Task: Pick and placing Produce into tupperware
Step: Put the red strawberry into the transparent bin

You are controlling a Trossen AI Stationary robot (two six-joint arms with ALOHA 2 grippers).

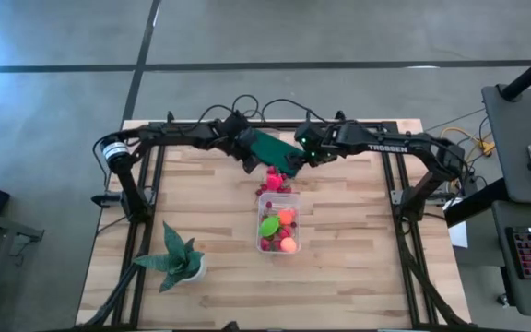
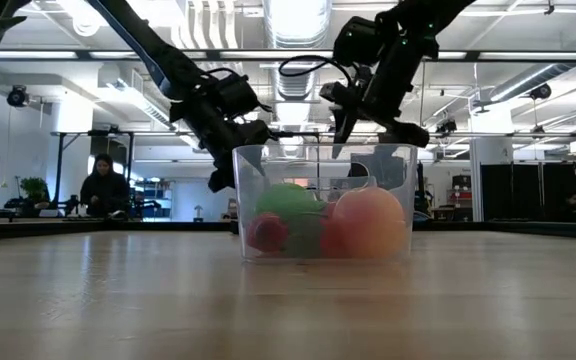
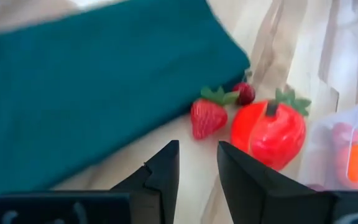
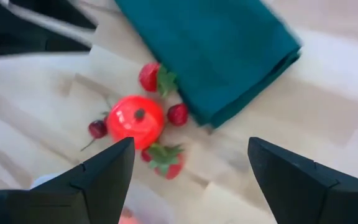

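- The tupperware sits near the middle of the wooden table, a clear box with rounded corners, upright and uncovered
- Inside it lie a lime-green round piece, an orange ball, a second, paler orange ball and some dark red bits; in the low view the green piece rests above a red one, beside a large peach-orange ball
- Loose produce lies on the table just beyond the box's far end, beside a folded dark green cloth: a red tomato-like piece with a green stem, a strawberry touching the cloth's edge, another strawberry, a small red berry and a dark cherry
- The right gripper hangs above this loose pile with its fingers spread wide and nothing between them
- The left gripper hovers low by the cloth, its fingers narrow with only a slim gap, holding nothing; the strawberry and the tomato-like piece lie just ahead of it
- A spiky green potted plant stands near the table's front left corner, well apart from the box
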